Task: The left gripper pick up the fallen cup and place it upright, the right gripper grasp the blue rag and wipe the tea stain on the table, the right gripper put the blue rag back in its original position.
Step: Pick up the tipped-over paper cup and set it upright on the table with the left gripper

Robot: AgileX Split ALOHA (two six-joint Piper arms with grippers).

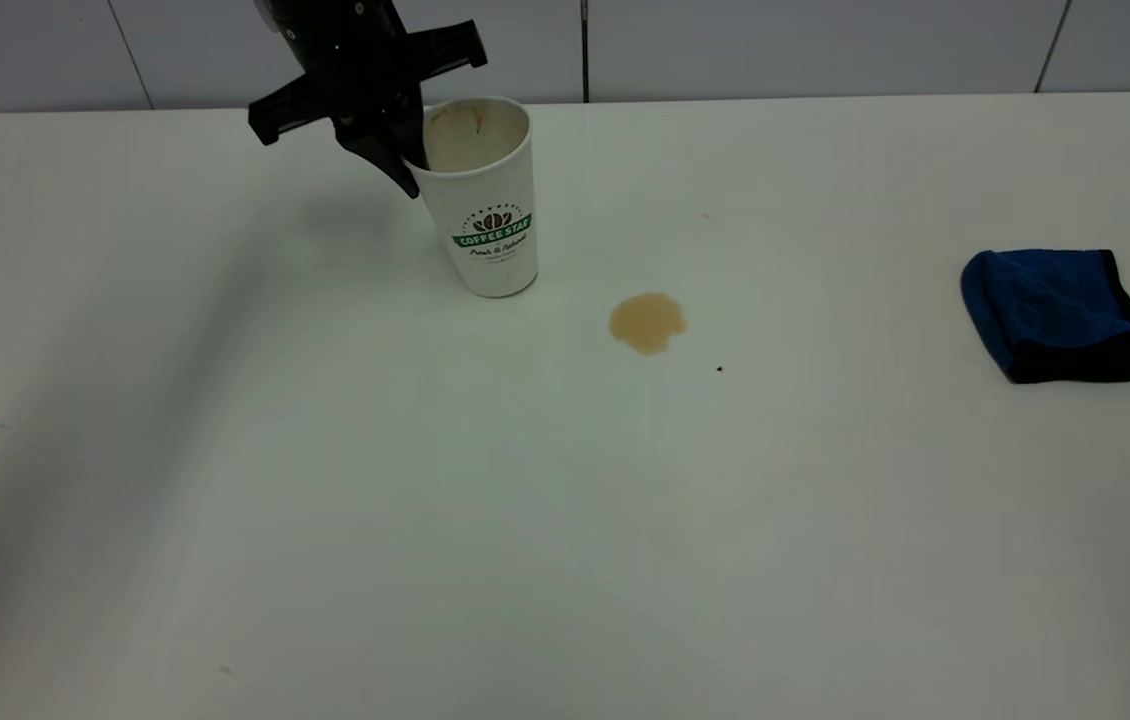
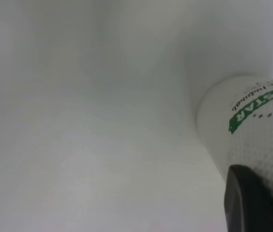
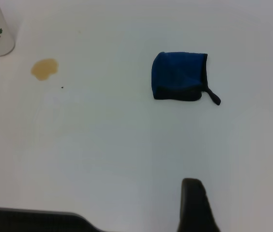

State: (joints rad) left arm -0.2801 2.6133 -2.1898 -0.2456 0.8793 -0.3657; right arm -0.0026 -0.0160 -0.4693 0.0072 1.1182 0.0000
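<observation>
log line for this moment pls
cup: upright on table | left gripper: at cup rim | tea stain: unwiped | blue rag: untouched | right gripper: above table

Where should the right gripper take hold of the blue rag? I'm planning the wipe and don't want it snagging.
Probably from above, on the blue rag's puffy blue middle, fingers closing across its folded bulk. It lies flat on the table, so there is no edge to get under, and the thin black strap trailing off one corner looks too slack to hold.

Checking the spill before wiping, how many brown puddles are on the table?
1: one stain on the table, between the upright cup and the blue rag. Tiny specks aren't counted.
</observation>
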